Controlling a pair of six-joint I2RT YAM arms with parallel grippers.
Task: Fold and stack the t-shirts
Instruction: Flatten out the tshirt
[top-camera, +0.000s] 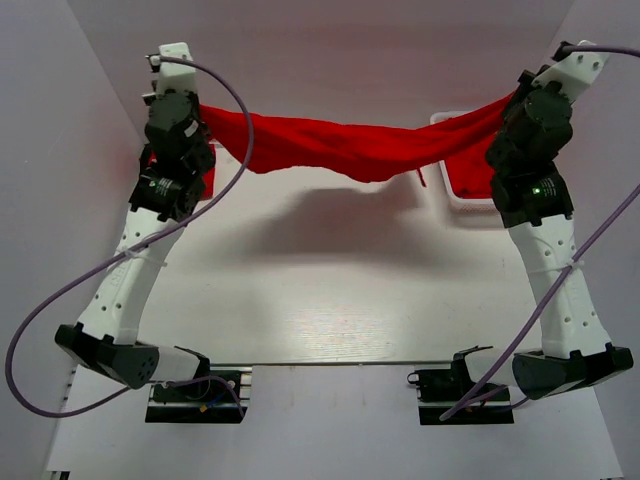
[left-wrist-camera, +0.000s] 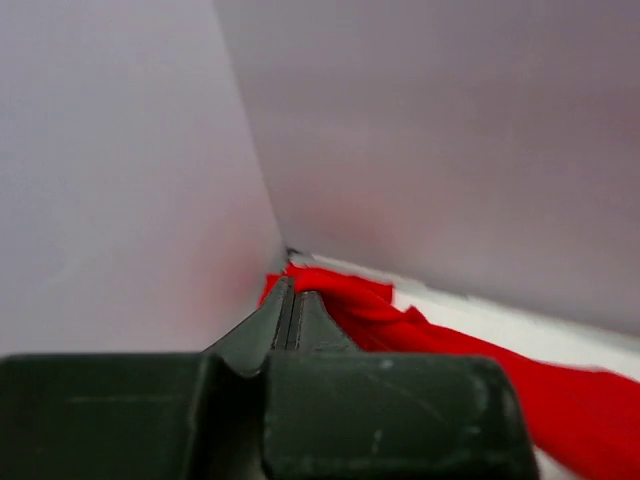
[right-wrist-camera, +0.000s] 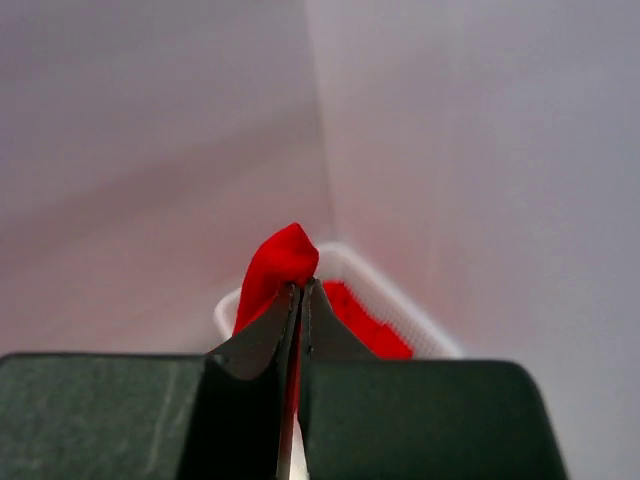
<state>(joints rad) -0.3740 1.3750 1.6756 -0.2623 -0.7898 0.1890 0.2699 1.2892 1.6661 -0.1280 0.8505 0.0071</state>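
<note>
White-shelled, black-jointed left arm (top-camera: 125, 280): raised from its near-edge base towards the far left corner. Its dark two-finger left gripper (left-wrist-camera: 291, 287) has its fingers pressed together, seemingly pinching the bright red cloth t-shirt (top-camera: 350, 150), though the tips are blurred. Matching right arm (top-camera: 556, 270): raised far right, right gripper (right-wrist-camera: 300, 286) clamped with that cloth between its fingertips.

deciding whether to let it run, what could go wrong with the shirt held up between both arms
The right gripper pinches only a small tuft of the shirt; a pull could slip it free.
The shirt sags bunched between it and the left gripper, so it may land creased.
Its right end hangs high above the basket, well clear of it.
</note>
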